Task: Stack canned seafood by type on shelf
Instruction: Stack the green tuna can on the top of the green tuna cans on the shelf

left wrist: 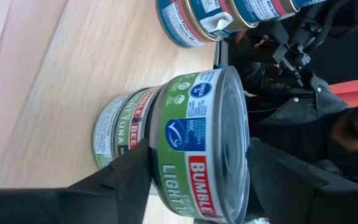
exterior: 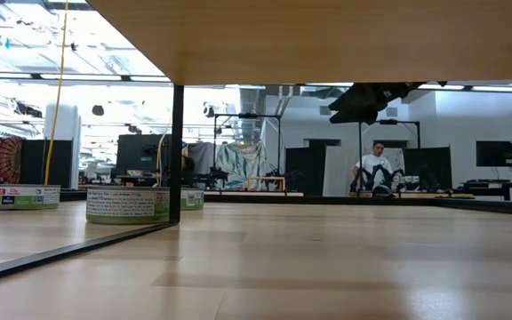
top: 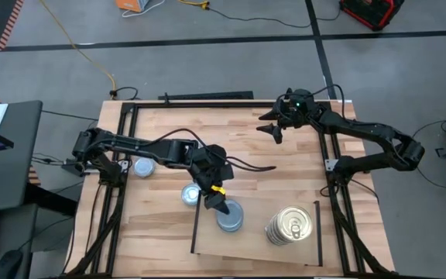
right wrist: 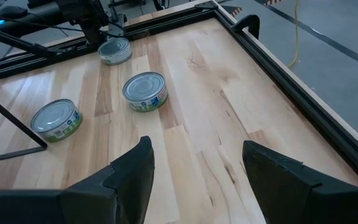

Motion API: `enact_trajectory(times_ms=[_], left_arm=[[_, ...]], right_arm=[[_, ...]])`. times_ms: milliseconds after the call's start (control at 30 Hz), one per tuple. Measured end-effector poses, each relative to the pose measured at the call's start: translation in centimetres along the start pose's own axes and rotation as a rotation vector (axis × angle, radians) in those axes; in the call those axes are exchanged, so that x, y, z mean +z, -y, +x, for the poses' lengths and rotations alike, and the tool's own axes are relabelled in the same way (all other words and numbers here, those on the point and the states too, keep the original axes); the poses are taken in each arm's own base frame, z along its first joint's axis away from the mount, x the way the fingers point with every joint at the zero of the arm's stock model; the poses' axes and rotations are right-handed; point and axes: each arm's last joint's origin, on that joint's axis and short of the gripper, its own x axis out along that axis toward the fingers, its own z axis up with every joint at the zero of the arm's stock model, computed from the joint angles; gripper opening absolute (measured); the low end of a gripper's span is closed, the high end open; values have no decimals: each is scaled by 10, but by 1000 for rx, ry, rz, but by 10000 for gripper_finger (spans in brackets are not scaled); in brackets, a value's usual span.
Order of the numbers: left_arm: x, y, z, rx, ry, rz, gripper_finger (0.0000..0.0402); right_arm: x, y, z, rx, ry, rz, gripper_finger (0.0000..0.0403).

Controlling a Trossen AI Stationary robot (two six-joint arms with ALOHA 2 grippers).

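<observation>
My left gripper (top: pixel 217 200) reaches over the left part of the shelf (top: pixel 258 249), a pale board with black side strips, and is opening around a green-label tin (left wrist: pixel 197 124) with a silvery-blue lid (top: pixel 229 217). A second green-label tin (left wrist: pixel 110 134) sits just below and behind it. A stack of gold-lid tins (top: pixel 289 225) stands on the shelf's right part; their blue-and-red labels (left wrist: pixel 194 22) show in the left wrist view. My right gripper (right wrist: pixel 194 180) is open and holds nothing above the table's far right part (top: pixel 273 128). My left gripper is letting go of the green-label tin's two flat faces, one finger (left wrist: pixel 126 174) under its bottom and the other finger (left wrist: pixel 278 177) on its lid (left wrist: pixel 232 149). The fingers come in at a slant, from the far left. The tin stays level above the second tin; whether it rests on that tin I cannot tell.
Loose green-label tins (top: pixel 144 166) lie on the plank table to the left of the shelf (top: pixel 190 194); the right wrist view shows three (right wrist: pixel 114 51) (right wrist: pixel 145 91) (right wrist: pixel 56 119). A black frame (top: pixel 327 167) rims the table. A person (exterior: pixel 378 169) sits far behind.
</observation>
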Motion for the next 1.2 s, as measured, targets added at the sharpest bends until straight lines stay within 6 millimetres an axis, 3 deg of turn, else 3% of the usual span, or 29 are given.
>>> enact_trajectory(times_ms=[267,933,1200], left_arm=[[-1,1,0,-32,-25,3,283],[-9,-3,-3,-48,-143,8,285],[-8,0,-23,-11,-87,67,282]], right_arm=[[0,0,0,1,0,0,270],[0,-4,2,37,-4,-3,270],[0,-4,1,36,-4,-2,270]])
